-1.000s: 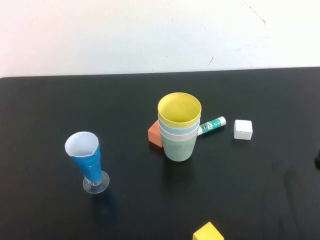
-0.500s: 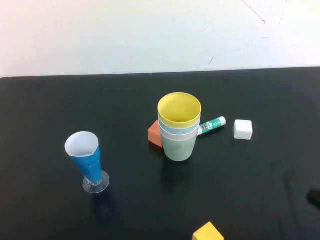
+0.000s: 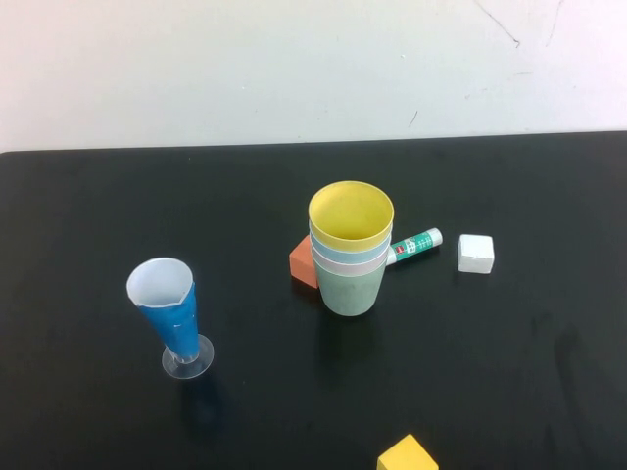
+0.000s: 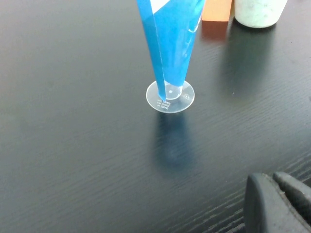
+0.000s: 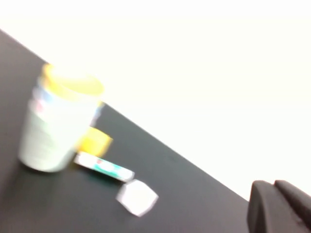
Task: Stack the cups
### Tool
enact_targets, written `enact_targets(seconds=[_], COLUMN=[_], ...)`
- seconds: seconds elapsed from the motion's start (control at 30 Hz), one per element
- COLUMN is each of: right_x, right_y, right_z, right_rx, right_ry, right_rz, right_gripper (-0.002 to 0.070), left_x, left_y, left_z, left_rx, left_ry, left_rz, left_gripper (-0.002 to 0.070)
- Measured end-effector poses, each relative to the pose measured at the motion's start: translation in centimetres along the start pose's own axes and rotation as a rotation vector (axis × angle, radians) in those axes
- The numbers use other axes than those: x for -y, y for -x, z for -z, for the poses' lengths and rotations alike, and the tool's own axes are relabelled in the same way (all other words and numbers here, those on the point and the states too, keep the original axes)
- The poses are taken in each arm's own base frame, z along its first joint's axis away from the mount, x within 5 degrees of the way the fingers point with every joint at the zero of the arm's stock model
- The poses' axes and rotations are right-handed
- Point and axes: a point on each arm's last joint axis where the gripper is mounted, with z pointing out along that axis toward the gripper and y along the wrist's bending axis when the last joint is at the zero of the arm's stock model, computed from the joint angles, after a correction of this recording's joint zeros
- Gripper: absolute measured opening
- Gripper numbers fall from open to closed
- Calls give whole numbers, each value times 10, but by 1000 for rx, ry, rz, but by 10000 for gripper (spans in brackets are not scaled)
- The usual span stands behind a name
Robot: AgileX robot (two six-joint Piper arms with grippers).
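Four cups stand nested in one upright stack near the middle of the black table (image 3: pixel 88 215): the green cup (image 3: pixel 351 289) at the bottom on the table, the pink cup (image 3: pixel 349 261) and the light blue cup (image 3: pixel 350 250) showing only as rim bands above it, and the yellow cup (image 3: pixel 351 213) on top with its mouth open upward. An orange block (image 3: pixel 303 261) sits touching or just beside the stack at its 9 o'clock, partly hidden behind it. At the stack's 3 o'clock lies a green-and-white glue stick (image 3: pixel 414 246), one end tucked behind the cups, and further along the same direction, apart from the stick, sits a white block (image 3: pixel 475 254). Well apart at 8 o'clock from the stack stands a blue-wrapped cone glass (image 3: pixel 167 313), upright on its clear round foot. A yellow block (image 3: pixel 408 455) sits at the near table edge, at 5 o'clock from the stack.

Neither arm shows in the high view. The left gripper (image 4: pixel 279 204) appears only as a dark corner in its wrist view, low over the table near the cone glass; its fingers are together. The right gripper (image 5: pixel 279 206) likewise shows only as a dark edge, off to the side of the cups, and its fingers are together too.
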Motion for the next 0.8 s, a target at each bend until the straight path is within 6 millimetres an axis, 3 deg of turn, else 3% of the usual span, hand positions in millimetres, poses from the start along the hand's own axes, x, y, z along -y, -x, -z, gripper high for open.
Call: enact_targets(seconds=[0.2,0.43,0.8], right_x=[4,-12,-20], right_y=[-29,-80,-105], right_z=[24,35,41], right_rx=[-49,-163,-386], right_ry=[-253,-426,-455], right_rz=[-23,-216,-401], right_gripper=[-1,-1,-1], left_x=[0,0,0], left_y=[0,0,0], left_z=[0,0,0], left_rx=[0,0,0], left_ry=[0,0,0], left_rz=[-2,-4,-4], left_gripper=[-1,-1,-1])
